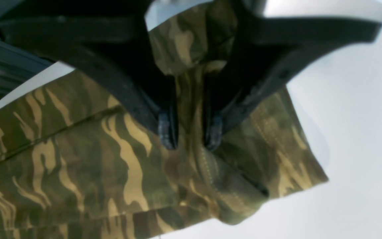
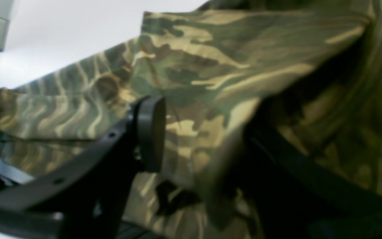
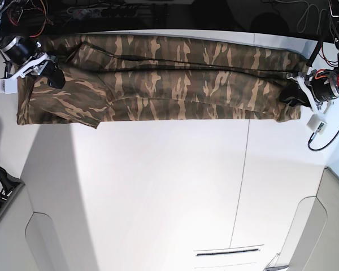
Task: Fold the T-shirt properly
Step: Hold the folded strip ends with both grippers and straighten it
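Fingers, left arm: black fingers (image 1: 191, 132) stood a narrow way apart with a raised ridge of T-shirt (image 1: 88, 159) cloth running up between the tips; the tips lay against the fabric on either side, yet whether they pinched it I could not tell.
Fingers, right arm: set wide; one rounded black pad (image 2: 151, 132) hung clear in front of the cloth, the other finger lay dark and blurred under a drape of fabric on the right of the wrist view, and no grip showed.
Bench, near part: white bench (image 3: 158, 192) surface, with a thin seam running from the near edge up toward the shirt.
T-shirt, place: stretched into a long folded band across the far part of the bench, running left to right almost the whole width, in brown, tan and olive streaks.
T-shirt, left end: a broader flap with its corner hanging nearer than the band, beside the right arm's fingers (image 3: 52, 76).
T-shirt, right end: narrower, its corner bunched at the left arm's fingers (image 3: 289, 95).
Far edge: the band's far side ran close along the bench's far rim, with dark cables (image 3: 96, 10) beyond.
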`<state>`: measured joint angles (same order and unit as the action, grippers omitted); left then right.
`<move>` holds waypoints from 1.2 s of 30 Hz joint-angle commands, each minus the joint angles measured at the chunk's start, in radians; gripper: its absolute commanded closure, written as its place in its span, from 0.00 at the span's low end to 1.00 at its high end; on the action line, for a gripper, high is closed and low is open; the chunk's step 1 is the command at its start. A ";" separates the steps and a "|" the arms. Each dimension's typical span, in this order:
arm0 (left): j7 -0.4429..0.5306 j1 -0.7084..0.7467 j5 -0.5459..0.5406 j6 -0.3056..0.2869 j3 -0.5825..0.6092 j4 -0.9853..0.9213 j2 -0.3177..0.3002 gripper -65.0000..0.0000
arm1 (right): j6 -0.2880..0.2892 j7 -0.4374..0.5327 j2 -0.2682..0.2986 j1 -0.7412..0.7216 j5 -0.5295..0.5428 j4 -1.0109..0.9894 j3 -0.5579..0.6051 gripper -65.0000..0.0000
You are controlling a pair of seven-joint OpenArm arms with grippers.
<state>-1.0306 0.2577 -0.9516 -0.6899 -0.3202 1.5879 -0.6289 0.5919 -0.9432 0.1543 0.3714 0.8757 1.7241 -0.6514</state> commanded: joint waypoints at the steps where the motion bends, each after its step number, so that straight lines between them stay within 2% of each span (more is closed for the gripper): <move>1: 0.020 -0.008 -0.034 -0.008 -0.020 0.014 -0.019 0.75 | 0.007 0.017 0.014 -0.002 0.034 0.031 -0.034 0.59; 6: 0.015 -0.008 -0.093 -0.008 -0.114 0.014 -0.018 0.74 | 0.007 0.019 0.014 -0.002 0.073 0.082 -0.159 0.61; 7: 0.015 -0.008 -0.101 -0.008 -0.141 0.014 -0.014 0.70 | 0.007 0.019 0.014 -0.003 0.079 0.093 -0.174 0.67; 8: 0.012 -0.008 -0.109 -0.008 -0.167 0.014 -0.010 0.64 | 0.007 0.019 0.014 -0.003 0.086 0.100 -0.184 0.77; 9: 0.009 -0.008 -0.115 -0.008 -0.192 0.014 -0.005 0.57 | 0.007 0.019 0.014 -0.003 0.093 0.102 -0.188 0.92; 10: 0.008 -0.008 -0.115 -0.008 -0.213 0.014 0.000 0.49 | 0.007 0.019 0.014 -0.003 0.097 0.102 -0.187 1.00; 11: 0.007 -0.007 -0.114 -0.008 -0.227 0.014 0.003 0.43 | 0.008 0.019 0.012 -0.006 0.098 0.101 -0.184 1.00; 13: -0.005 -0.002 -0.111 -0.008 -0.238 0.014 0.008 0.40 | 0.010 0.019 0.009 -0.014 0.096 0.101 -0.175 1.00; 17: -0.001 0.038 -0.079 -0.008 -0.237 0.013 0.035 0.40 | 0.014 0.027 0.009 -0.023 0.085 0.097 -0.137 1.00; 21: 0.089 0.072 0.070 -0.004 -0.237 0.005 0.086 0.39 | 0.014 0.041 0.010 -0.043 0.023 0.054 -0.061 1.00; 24: 0.122 0.075 0.122 0.017 -0.237 -0.016 0.111 0.39 | 0.014 0.103 0.015 -0.049 -0.055 -0.004 0.013 1.00; 28: 0.122 0.075 0.173 0.018 -0.237 -0.048 0.113 0.39 | 0.014 0.162 0.014 -0.050 -0.139 -0.103 0.092 1.00; 36: 0.145 0.075 0.239 0.021 -0.237 -0.050 0.113 0.39 | 0.011 0.188 0.014 -0.050 -0.135 -0.212 0.147 1.00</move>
<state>-0.9039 0.3378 -0.7040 -0.6701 -0.5491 1.5253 -0.4934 0.6029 -0.7475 0.1581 0.3210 0.7448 1.5051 -0.5034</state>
